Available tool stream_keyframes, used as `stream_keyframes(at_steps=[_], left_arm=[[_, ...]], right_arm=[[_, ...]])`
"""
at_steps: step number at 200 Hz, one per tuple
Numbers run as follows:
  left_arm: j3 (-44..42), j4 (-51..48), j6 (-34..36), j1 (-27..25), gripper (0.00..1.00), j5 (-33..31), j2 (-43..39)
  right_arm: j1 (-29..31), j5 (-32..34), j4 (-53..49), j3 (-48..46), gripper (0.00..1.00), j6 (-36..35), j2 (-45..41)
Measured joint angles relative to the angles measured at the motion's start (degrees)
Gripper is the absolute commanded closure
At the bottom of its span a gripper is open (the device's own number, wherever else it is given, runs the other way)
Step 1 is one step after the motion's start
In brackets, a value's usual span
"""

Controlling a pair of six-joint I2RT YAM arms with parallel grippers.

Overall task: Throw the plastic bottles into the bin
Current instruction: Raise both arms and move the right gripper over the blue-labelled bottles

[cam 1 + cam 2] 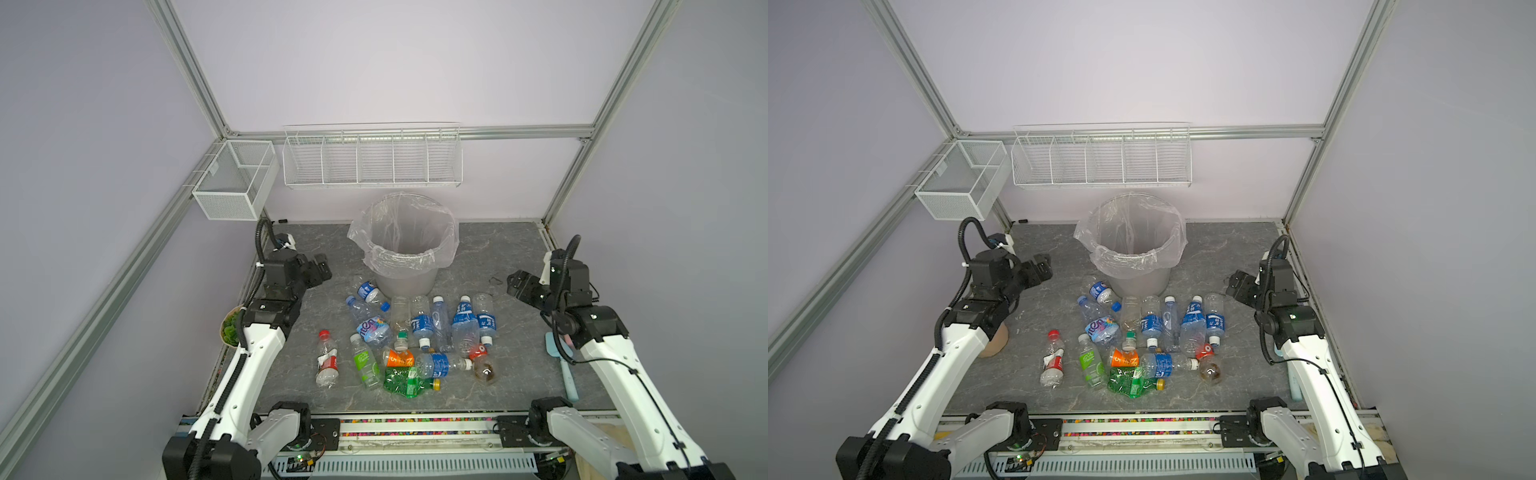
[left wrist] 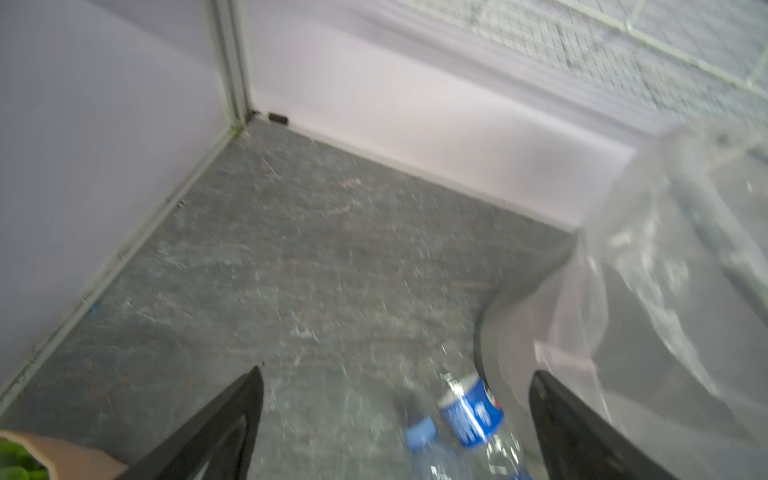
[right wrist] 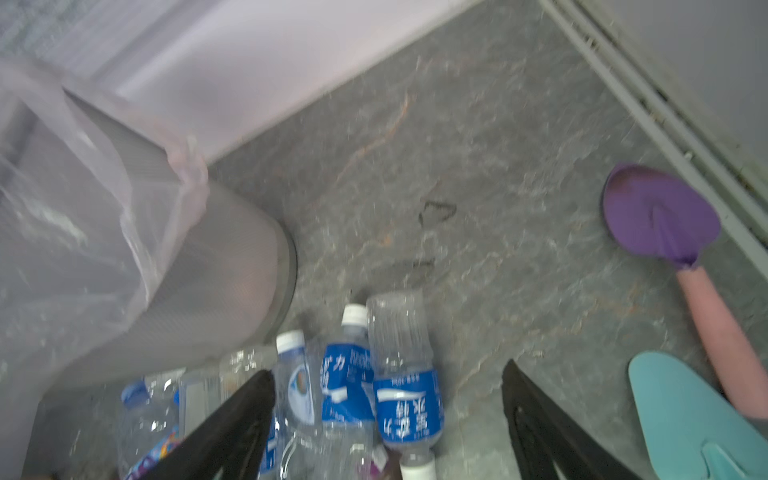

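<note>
In the middle of the grey table [image 1: 490, 249], toward the far wall, stands the bin [image 1: 405, 280], its clear bag folded out over the rim and nothing visible inside, so your work looks barely begun. Just near of it lie the bottles [image 1: 419, 328] in a loose heap, overlapping one another. One blue-labelled bottle [image 1: 370, 293] rests just beside the bin's foot, a red-labelled bottle [image 1: 327, 363] lies apart on the left, and a green bottle [image 1: 405, 384] sits at the near edge. Your left gripper [image 1: 321, 269] hangs left of the bin, jaws spread wide with nothing between them. Your right gripper [image 1: 514, 286] mirrors it on the right, jaws likewise apart and empty. On the move, both arms leave the heap and the bin's mouth unobstructed, which suits a pick from either flank. You have bare table on both sides of the bin for swinging in. Room is tighter at the edges: a potted plant [image 1: 230, 330] sits by the left edge beside your left arm, and a teal spatula [image 1: 562, 353] and a purple spoon [image 3: 660, 216] lie along the right edge. The wire baskets [image 1: 374, 162] hang on the far wall above the bin, so a high carry could meet them, and the flared bag could snag a jaw.
</note>
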Motion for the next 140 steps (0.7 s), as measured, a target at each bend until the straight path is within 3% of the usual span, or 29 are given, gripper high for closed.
stream_keyframes(at_steps=[36, 75, 140], left_arm=[[-0.07, -10.03, 0.07, -1.88, 0.01, 3.52, -5.49], [-2.80, -14.36, 0.50, -1.88, 0.01, 7.87, -13.16], [-5.86, -18.56, 1.16, -1.88, 0.01, 11.06, -26.12]], right_arm=[[5.95, -2.78, -6.49, 0.04, 0.12, 1.20, -0.42], [12.37, -4.13, -10.71, 0.04, 0.10, 1.92, -0.42], [15.69, -7.02, -10.27, -2.51, 0.04, 1.92, 3.65]])
